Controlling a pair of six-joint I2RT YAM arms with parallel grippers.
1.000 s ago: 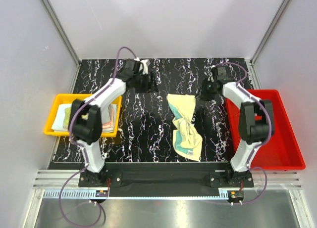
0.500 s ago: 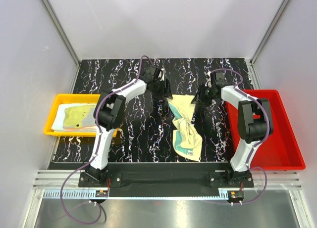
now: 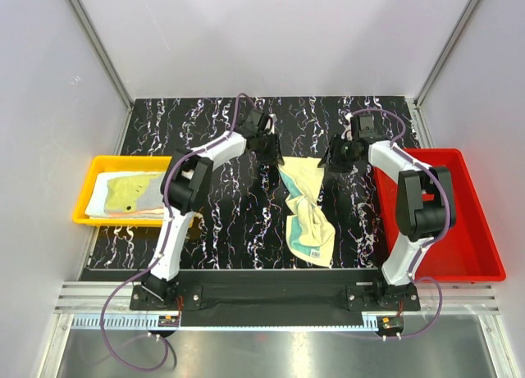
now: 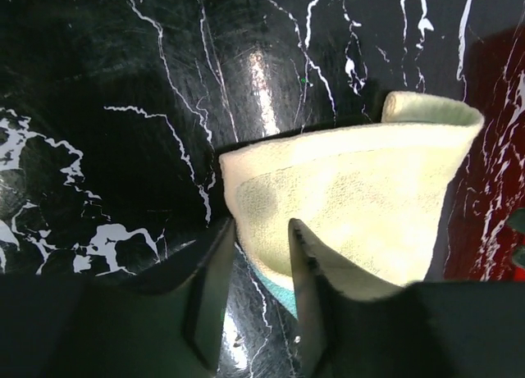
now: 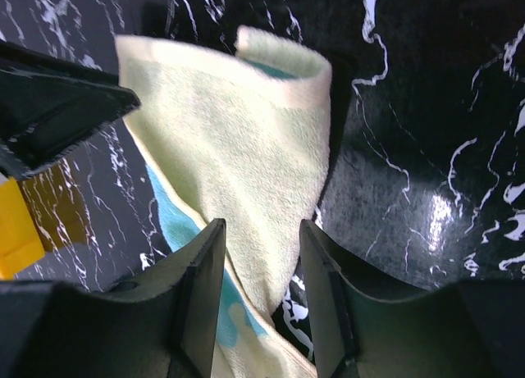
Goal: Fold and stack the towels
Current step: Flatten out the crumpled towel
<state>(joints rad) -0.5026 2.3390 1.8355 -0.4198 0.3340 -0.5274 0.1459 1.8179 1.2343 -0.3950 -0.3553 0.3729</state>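
Counting first: there are 2 arms, 2 trays and 1 loose towel (image 3: 308,210). The towel is pale yellow with some blue on it. It lies bunched up in the middle of the black counter (image 3: 230,222), between the 2 arms. The yellow tray (image 3: 123,159) sits at the left edge of the counter. The red tray (image 3: 459,230) sits at the right edge. More towels lie in a pile (image 3: 131,189) in the yellow tray. The top 1 is pale yellow-green, and bits of pink and light blue peek out at its sides. I cannot tell how many are in the pile.

Both arms reach to the far end of the loose towel, 1 on each side.

The left end effector (image 3: 271,155) is at the far left corner of the towel. Its 2 fingers (image 4: 209,288) are partly apart, not clenched. In the left wrist view the corner of the towel shows in the gap between them. The gap is much wider than the thin cloth. I cannot tell if a finger touches the cloth.

The right end effector (image 3: 332,158) is at the far right corner. Its 2 fingers (image 5: 201,288) are partly apart too, with a clear gap. The towel lies under that gap, flat on the counter. This end effector grips nothing. Just past it, the far right corner of the towel curls over on itself.
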